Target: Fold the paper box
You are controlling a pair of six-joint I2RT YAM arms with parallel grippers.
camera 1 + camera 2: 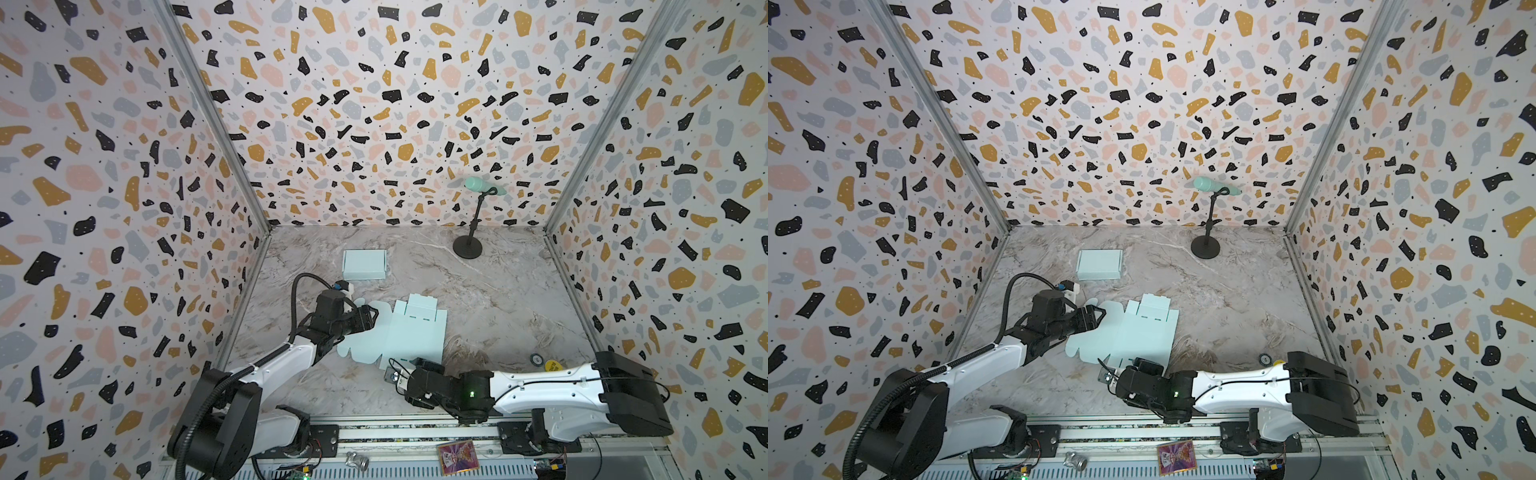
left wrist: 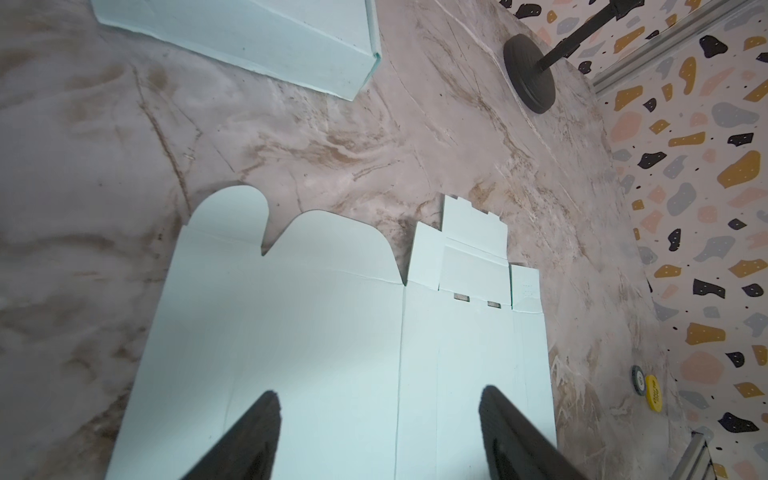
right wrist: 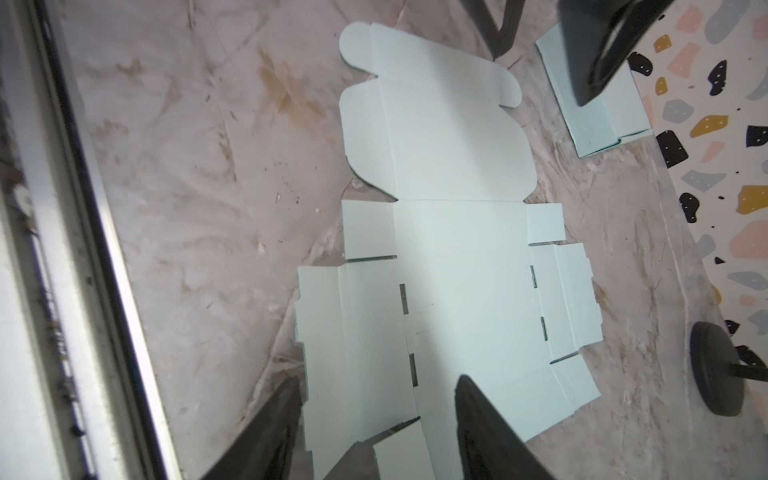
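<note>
**Desk:** Where does the unfolded paper box point(image 1: 399, 332) lie?

**Floor:** We see it flat on the marble table point(image 1: 498, 291), centre near. Its long axis runs left to right, rounded lid flaps leftward.

**Desk:** And our grippers?

**Floor:** Left gripper point(image 2: 379, 390) hovers over the lid end, fingers parted and empty. Right gripper point(image 3: 378, 380) straddles the near side flap point(image 3: 349, 332), fingers spread, nothing pinched. We judge that flap is the right arm's to fold.

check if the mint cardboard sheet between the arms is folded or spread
Spread flat: the mint cardboard sheet lies on the marble tabletop, flaps laid out.
</note>
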